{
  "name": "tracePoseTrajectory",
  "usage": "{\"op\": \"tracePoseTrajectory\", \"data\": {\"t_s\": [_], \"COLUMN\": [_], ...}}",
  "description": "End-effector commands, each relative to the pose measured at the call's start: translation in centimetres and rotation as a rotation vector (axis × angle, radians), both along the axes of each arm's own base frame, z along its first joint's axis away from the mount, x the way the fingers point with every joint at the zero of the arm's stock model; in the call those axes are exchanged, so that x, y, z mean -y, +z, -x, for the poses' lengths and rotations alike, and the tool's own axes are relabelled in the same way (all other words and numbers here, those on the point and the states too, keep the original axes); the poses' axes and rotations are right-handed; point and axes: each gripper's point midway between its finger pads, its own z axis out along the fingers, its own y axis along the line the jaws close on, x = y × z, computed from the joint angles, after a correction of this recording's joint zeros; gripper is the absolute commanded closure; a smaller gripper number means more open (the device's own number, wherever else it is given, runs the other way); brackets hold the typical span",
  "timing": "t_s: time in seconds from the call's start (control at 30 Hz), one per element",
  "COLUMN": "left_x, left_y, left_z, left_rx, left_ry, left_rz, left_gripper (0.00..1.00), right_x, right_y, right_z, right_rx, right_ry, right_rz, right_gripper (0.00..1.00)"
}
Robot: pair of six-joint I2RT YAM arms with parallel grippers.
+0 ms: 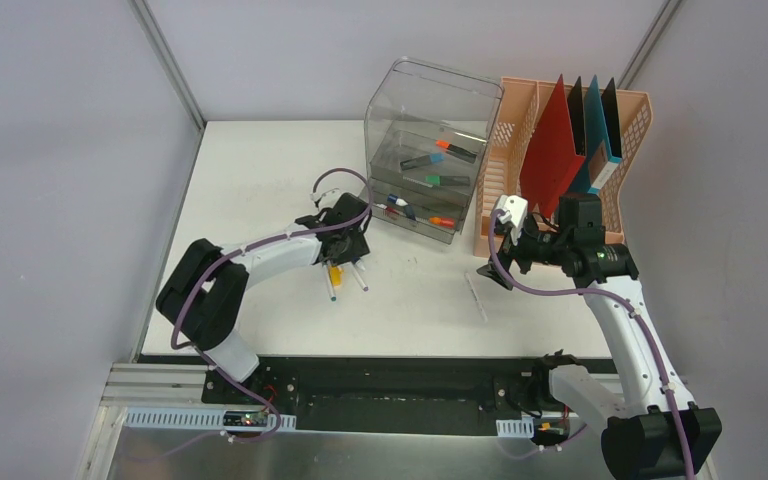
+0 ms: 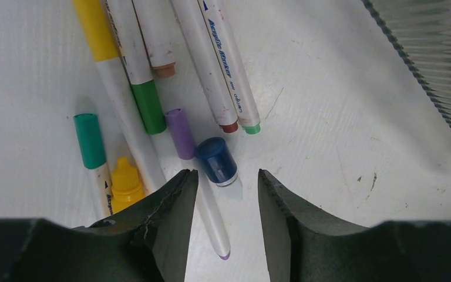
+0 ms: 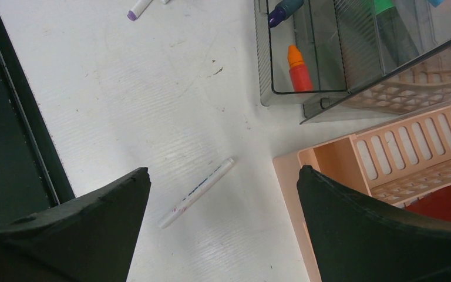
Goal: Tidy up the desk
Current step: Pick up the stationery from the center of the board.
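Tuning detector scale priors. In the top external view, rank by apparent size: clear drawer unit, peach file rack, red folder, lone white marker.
1-2. clear drawer unit and peach file rack: look about alike, so not ranked.
3. red folder
4. lone white marker

obstacles: marker pile [image 2: 148, 106], clear organizer [image 1: 425, 120] | passable: desk [image 1: 250, 170] around lone marker [image 3: 195, 192]

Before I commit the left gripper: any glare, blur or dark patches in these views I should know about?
Top external: evenly lit, sharp; only mild reflections on the clear organizer. Left wrist: the markers are crisp, print on one white barrel readable; the left gripper fingers are dark, little detail. Right wrist: the lone white marker is sharp with a faint shadow; no glare.
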Motion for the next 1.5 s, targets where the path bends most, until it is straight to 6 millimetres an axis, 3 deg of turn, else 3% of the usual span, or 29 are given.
{"op": "tracePoseTrajectory", "data": {"t_s": [0.0, 0.23, 0.7, 0.87, 0.9, 1.13, 1.47], "left_x": [1.0, 1.4, 1.5, 1.4, 1.4, 1.6, 3.0], "left_y": [0.9, 0.3, -1.6, -1.8, -1.7, -0.8, 3.6], "left_z": [-0.9, -0.8, -0.1, 0.3, 0.3, 1.1, 1.9], "left_rx": [0.032, 0.016, -0.033, -0.035, -0.033, -0.01, 0.132], "left_ry": [0.003, -0.003, -0.016, -0.02, -0.023, -0.049, -0.16], "left_rz": [0.001, -0.009, -0.062, -0.091, -0.095, -0.097, 0.026], "left_gripper": [0.58, 0.66, 0.63, 0.65, 0.69, 0.83, 0.96], "right_x": [-0.3, -0.2, -0.2, -0.2, -0.2, -0.2, -0.3], "right_y": [0.3, 0.3, 0.3, 0.3, 0.3, 0.4, 0.4], "right_z": [0.1, 0.1, 0.2, 0.2, 0.2, 0.2, 0.2], "right_rx": [0.019, 0.018, 0.02, 0.021, 0.021, 0.026, 0.024], "right_ry": [0.029, 0.032, 0.034, 0.034, 0.034, 0.035, 0.036], "right_rz": [-0.015, -0.014, -0.013, -0.014, -0.014, -0.013, -0.013], "right_gripper": [0.01, 0.01, 0.01, 0.01, 0.01, 0.01, 0.01]}}
